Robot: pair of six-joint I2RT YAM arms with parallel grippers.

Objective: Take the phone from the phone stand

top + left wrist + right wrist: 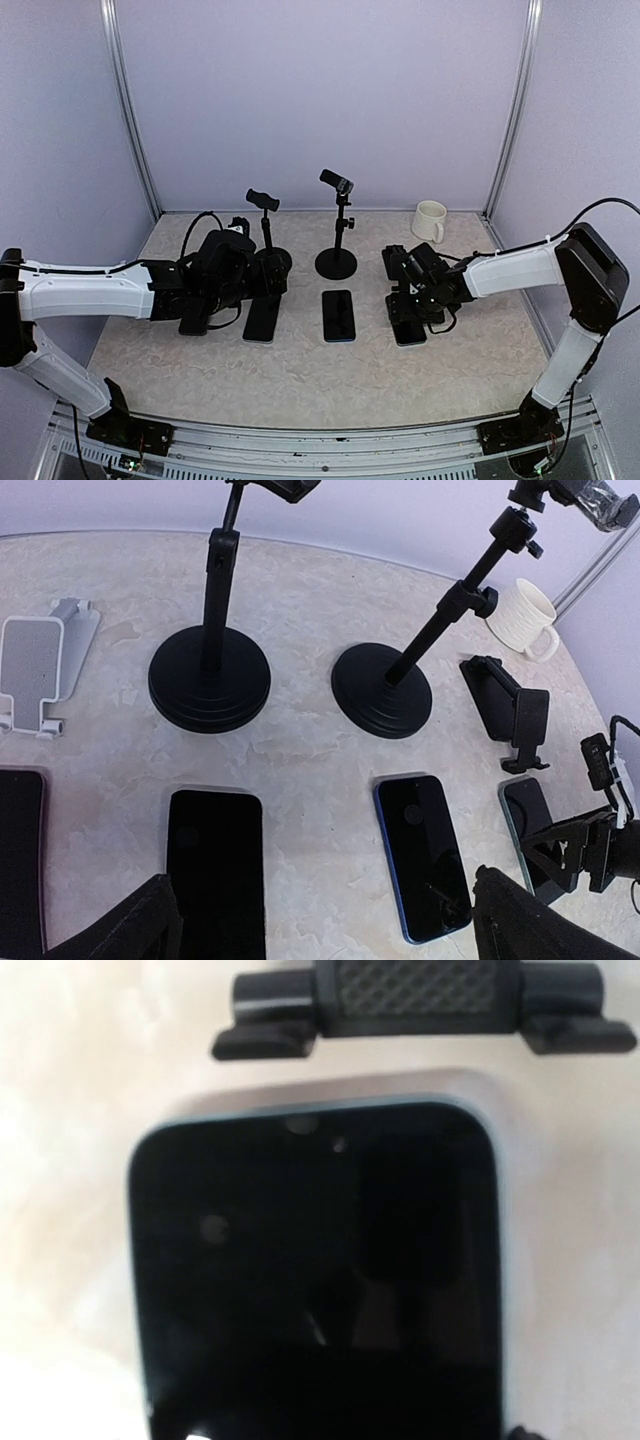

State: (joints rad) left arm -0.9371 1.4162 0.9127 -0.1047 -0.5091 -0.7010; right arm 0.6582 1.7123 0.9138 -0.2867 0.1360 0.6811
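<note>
We read this as the close of the job. The phone [310,1280] lies flat on the tabletop [300,375], its top edge just short of the small black stand [420,1000]. That stand's cradle is bare, so in our judgement the phone is already out of it. The right gripper [412,305] hangs low over the phone. Its fingers are spread, but we cannot tell from any view whether they touch the glass. The left gripper [325,925] hovers with its fingers [140,920] spread wide, pinching nothing, above a dark phone [215,865]. The left pole stand [210,675], the right pole stand [382,690] and the white stand [40,670] carry no phone either. The next move, we think, calls for a clean release and a straight lift away, so the phone is neither dragged along nor knocked against the stand.
</note>
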